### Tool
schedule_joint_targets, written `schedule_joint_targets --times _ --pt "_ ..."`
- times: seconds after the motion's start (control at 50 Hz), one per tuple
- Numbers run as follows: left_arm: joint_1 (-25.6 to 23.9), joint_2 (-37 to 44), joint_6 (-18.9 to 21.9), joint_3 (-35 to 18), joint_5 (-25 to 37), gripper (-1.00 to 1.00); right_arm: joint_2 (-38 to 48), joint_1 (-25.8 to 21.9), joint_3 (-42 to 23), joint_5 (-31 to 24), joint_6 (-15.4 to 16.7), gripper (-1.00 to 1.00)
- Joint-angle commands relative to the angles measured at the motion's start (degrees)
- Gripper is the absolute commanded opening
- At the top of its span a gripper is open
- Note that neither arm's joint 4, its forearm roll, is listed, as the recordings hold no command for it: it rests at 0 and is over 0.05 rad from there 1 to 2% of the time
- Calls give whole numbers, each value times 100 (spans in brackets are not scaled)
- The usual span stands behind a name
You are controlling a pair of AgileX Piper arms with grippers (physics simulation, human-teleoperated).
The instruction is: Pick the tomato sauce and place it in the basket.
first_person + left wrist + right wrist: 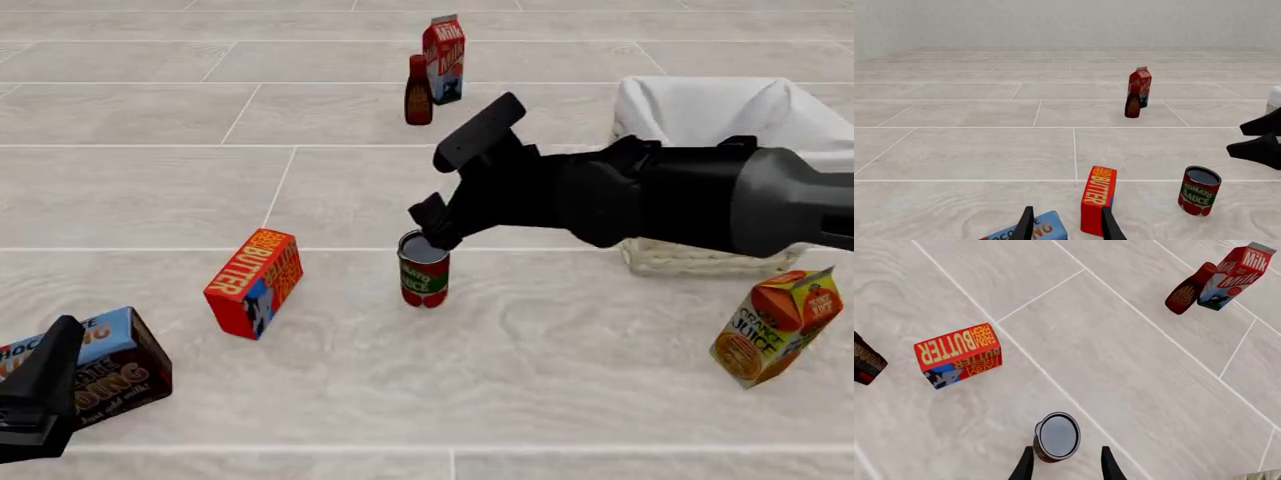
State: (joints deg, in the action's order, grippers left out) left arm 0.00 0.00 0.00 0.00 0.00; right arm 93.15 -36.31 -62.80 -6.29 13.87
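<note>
The tomato sauce (pixel 424 272) is a small red-labelled can with a grey top, standing upright on the tiled floor near the middle. My right gripper (pixel 435 195) hovers just above it, open. In the right wrist view the can (pixel 1057 436) sits just ahead of the gap between the two fingers (pixel 1023 466), and the gripper (pixel 1065 466) holds nothing. The basket (pixel 694 105), cream wicker with a white liner, stands at the right behind my right arm. My left gripper (pixel 1067 227) is open and empty at the near left, low beside a chocolate box (pixel 94 362).
A red butter box (pixel 254 282) stands left of the can. A milk carton (pixel 445 52) and a dark bottle (pixel 418 92) stand at the back. An orange juice carton (pixel 778 326) leans at the near right, in front of the basket.
</note>
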Motion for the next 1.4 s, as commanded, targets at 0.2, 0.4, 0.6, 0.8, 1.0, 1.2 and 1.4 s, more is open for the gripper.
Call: schedule_joint_targets --times 0.2,0.4,0.6,0.8,1.0,1.2,1.4 --pt "0 0 0 0 0 100 387 -61 -73 59 65 100" --pt "0 0 0 0 0 100 497 -48 -19 147 33 100" --pt "0 0 0 0 0 100 552 -57 55 228 -18 100" --pt "0 0 0 0 0 100 624 -56 101 294 -46 100" --pt "0 0 0 0 0 100 657 -73 127 334 -51 100" --pt "0 0 0 0 0 100 758 -42 113 381 -81 100" --pt "0 0 0 0 0 100 819 -15 87 389 -91 100"
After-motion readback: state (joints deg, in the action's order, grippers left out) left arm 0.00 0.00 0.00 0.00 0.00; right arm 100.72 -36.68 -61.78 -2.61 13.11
